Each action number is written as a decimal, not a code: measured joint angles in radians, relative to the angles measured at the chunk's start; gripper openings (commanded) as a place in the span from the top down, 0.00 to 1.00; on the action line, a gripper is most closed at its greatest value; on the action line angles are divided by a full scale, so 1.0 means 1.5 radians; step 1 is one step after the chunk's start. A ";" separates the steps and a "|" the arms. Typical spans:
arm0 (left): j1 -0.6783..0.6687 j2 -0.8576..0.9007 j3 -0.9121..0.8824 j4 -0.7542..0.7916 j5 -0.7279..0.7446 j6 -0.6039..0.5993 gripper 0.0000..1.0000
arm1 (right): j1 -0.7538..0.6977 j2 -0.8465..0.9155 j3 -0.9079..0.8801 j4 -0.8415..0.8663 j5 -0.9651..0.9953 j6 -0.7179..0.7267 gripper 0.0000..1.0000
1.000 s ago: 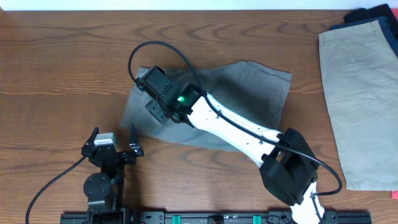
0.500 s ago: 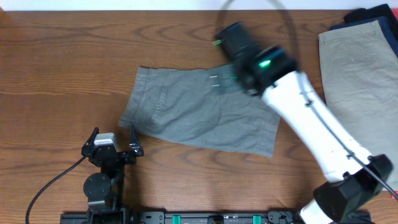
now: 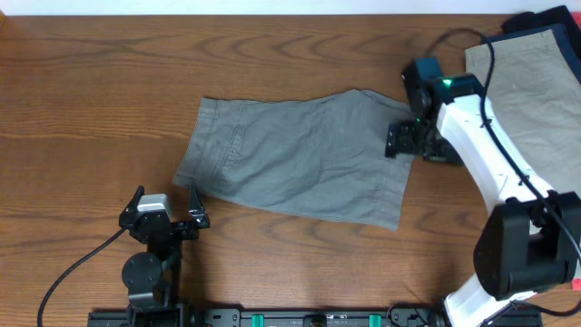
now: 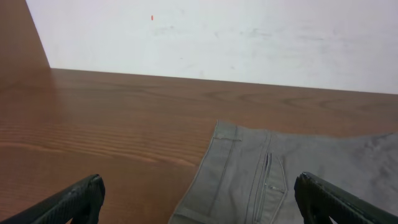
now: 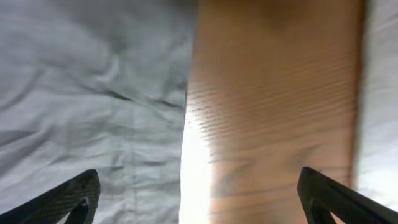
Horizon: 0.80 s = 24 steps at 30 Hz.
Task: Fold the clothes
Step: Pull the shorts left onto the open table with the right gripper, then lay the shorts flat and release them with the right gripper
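The mid grey shorts (image 3: 290,159) lie spread flat in the middle of the table, waistband to the left. My right gripper (image 3: 419,145) hovers at their right edge, open, holding nothing. In the right wrist view the grey cloth (image 5: 93,93) fills the left half and bare wood the right, with my open gripper (image 5: 199,193) straddling the cloth's edge. My left gripper (image 3: 163,207) rests open near the front left, just off the shorts' left corner. The left wrist view shows a stitched pocket of the shorts (image 4: 280,180) ahead of its open gripper (image 4: 199,196).
Pale beige shorts (image 3: 526,136) lie along the right side of the table, close to my right arm, and show at the right edge as beige cloth (image 5: 382,93). Dark navy shorts (image 3: 545,18) peek out at the back right corner. A white wall (image 4: 217,37) stands behind the table.
My right gripper opened and let go of the grey shorts near their left side, then swung over them to their right edge. The shorts now lie flat. The left arm has not moved.
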 measured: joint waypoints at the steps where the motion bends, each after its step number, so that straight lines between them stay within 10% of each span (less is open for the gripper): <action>1: 0.000 0.000 0.000 0.000 0.000 0.000 0.02 | -0.008 0.001 -0.020 0.017 -0.014 0.002 0.02; 17: 0.000 0.000 0.000 0.000 0.000 0.000 0.02 | -0.008 0.001 -0.223 0.215 -0.127 0.033 0.31; 24: 0.000 0.000 0.000 0.000 0.000 0.000 0.02 | -0.008 -0.012 -0.271 0.283 -0.157 0.038 0.61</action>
